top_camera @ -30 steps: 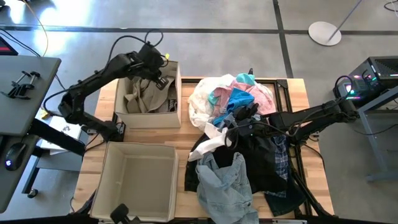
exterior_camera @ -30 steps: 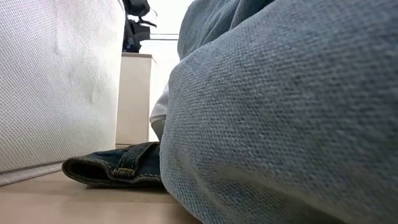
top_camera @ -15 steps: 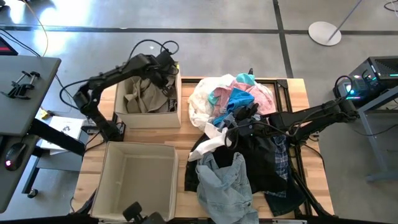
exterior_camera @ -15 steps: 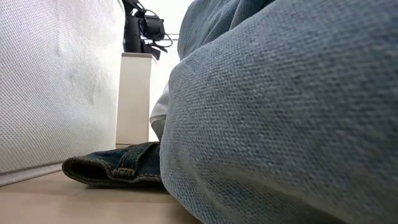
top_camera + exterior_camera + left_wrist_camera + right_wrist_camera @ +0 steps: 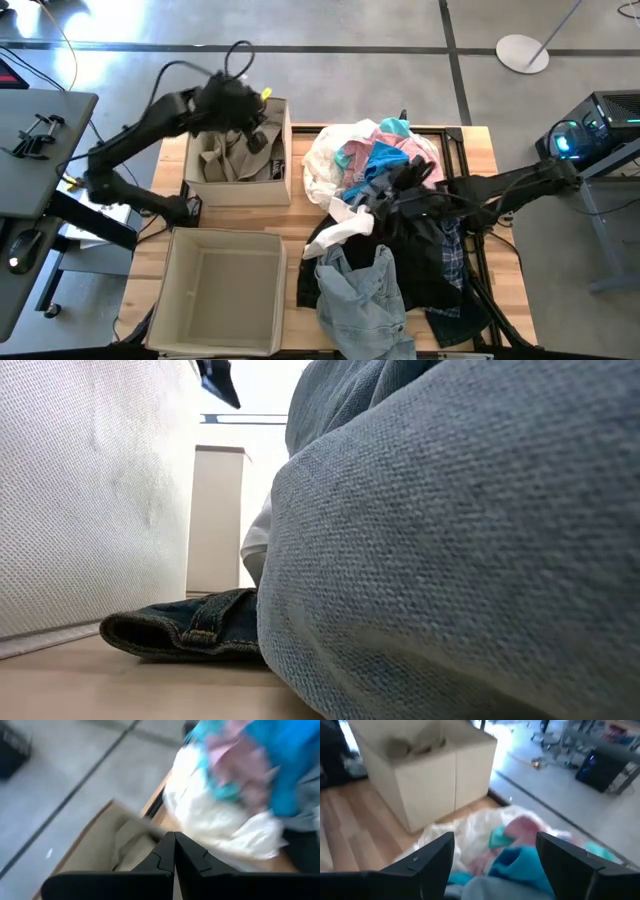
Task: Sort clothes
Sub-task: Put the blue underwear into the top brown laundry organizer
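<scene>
The clothes lie in a heap [image 5: 385, 215] on the table's right half: white, pink and turquoise pieces [image 5: 375, 155] at the far end, black and plaid in the middle, and pale denim [image 5: 360, 300] at the near edge. The pale denim also fills the low view [image 5: 450, 560]. A beige garment [image 5: 228, 155] lies inside the far bin [image 5: 285, 165]. My left gripper [image 5: 257, 130] is shut and empty above that bin's far right part. My right gripper [image 5: 395, 190] is open and empty above the heap's middle, its fingers [image 5: 432, 857] wide apart over the turquoise piece [image 5: 520, 862].
A second beige bin [image 5: 172, 290] stands at the table's near left. A dark denim piece [image 5: 190, 630] lies on the table between that bin's wall [image 5: 90, 490] and the pale denim. A black frame [image 5: 470, 165] runs under the heap on the right.
My left gripper has swung toward the table's right edge over the far bin, then back toward the left, and has risen; the low view now shows only its tip at the top. My right gripper has risen a little above the heap.
</scene>
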You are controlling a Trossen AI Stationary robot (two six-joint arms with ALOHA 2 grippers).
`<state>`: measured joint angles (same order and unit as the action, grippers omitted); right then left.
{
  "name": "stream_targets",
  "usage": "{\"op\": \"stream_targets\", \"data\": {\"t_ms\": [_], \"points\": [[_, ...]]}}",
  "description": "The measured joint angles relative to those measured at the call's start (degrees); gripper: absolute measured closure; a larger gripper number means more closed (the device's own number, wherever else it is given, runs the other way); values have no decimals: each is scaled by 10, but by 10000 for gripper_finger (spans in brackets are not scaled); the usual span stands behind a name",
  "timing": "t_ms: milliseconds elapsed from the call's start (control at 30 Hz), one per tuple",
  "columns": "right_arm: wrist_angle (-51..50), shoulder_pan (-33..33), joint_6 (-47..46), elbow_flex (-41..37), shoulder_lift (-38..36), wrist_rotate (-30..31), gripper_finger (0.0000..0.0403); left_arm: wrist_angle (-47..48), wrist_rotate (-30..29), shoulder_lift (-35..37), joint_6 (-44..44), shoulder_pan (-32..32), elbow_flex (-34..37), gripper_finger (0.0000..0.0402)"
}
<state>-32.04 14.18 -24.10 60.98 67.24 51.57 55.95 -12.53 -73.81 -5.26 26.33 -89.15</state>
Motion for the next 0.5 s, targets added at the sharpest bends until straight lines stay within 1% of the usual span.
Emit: {"op": "stream_targets", "data": {"t_ms": [67, 133, 200, 267, 300, 333, 400, 467, 500], "points": [[-43, 3, -38, 24, -11, 29, 130, -51, -2, 37, 7, -41, 36, 401], [-125, -11, -107, 56, -19, 28, 130, -112, -2, 75, 16, -82, 81, 401], [-209, -39, -160, 78, -21, 8, 133, -177, 1, 106, 24, -123, 132, 401], [-259, -76, -186, 82, -20, -38, 139, -239, 5, 130, 27, -161, 185, 401], [-264, -97, -178, 80, -20, -71, 143, -267, 5, 138, 26, -180, 210, 401], [-257, -117, -148, 75, -20, -110, 146, -293, 6, 147, 26, -196, 232, 401], [-239, -154, -43, 64, -17, -175, 154, -338, 8, 158, 24, -223, 268, 401], [-218, -181, 58, 60, -6, -208, 166, -374, 8, 163, 16, -243, 297, 401], [-213, -192, 93, 60, 1, -222, 173, -385, 7, 163, 15, -251, 308, 401]]}}
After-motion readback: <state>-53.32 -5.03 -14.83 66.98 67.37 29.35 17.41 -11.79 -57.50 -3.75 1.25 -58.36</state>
